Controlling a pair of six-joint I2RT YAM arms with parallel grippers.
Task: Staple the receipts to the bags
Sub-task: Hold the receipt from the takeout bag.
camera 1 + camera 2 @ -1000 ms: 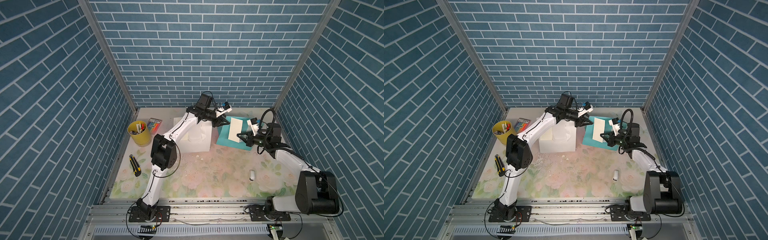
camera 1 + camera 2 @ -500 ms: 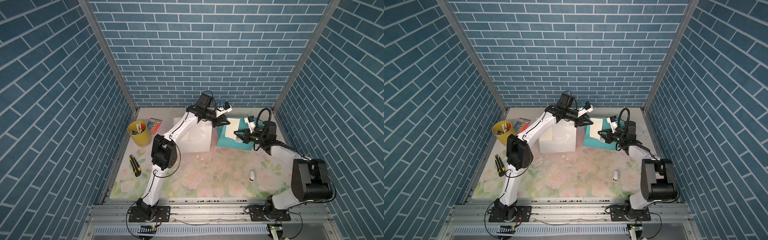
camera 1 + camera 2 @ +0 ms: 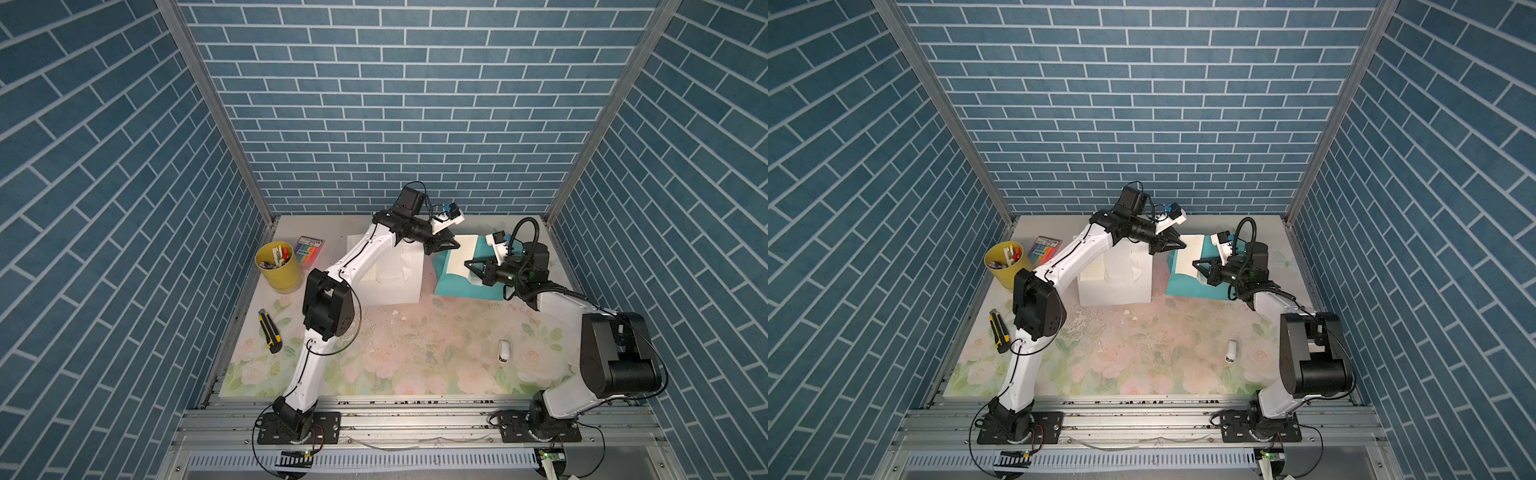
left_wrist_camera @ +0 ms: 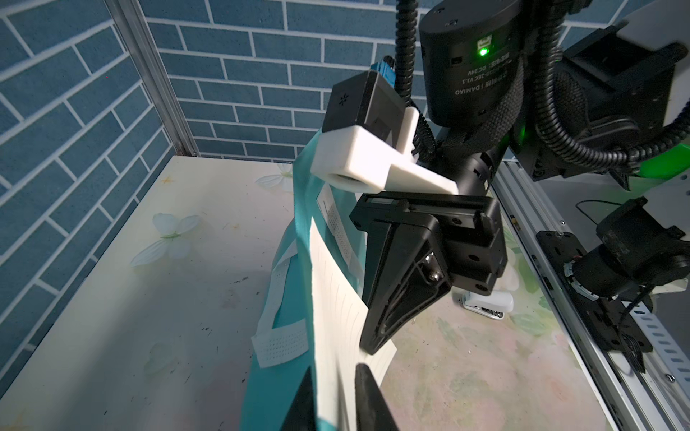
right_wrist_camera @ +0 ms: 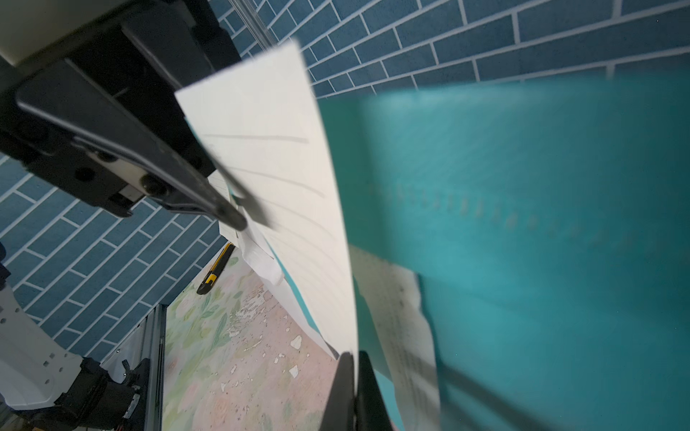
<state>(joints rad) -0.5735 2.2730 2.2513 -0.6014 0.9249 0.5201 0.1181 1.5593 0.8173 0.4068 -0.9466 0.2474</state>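
Between right fingers (image 5: 344,395): receipt (image 5: 276,168); left fingers (image 4: 367,399) likewise.

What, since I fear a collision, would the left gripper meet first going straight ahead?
The receipt between its jaws; beyond that, likely the right gripper pinching the same slip, though depth is unclear.

teal bag (image 3: 453,287): we see it at the table's back right, white strap handles, with the edge nearest the white bag lifted.
right receipt (image 3: 461,255): cream, faintly lined slip lying lengthwise on the teal bag and curling up with that raised edge.
white bag (image 3: 1121,291): we find it just beside the teal bag.
left receipt (image 3: 1092,272): cream slip on the white bag, partly hidden.
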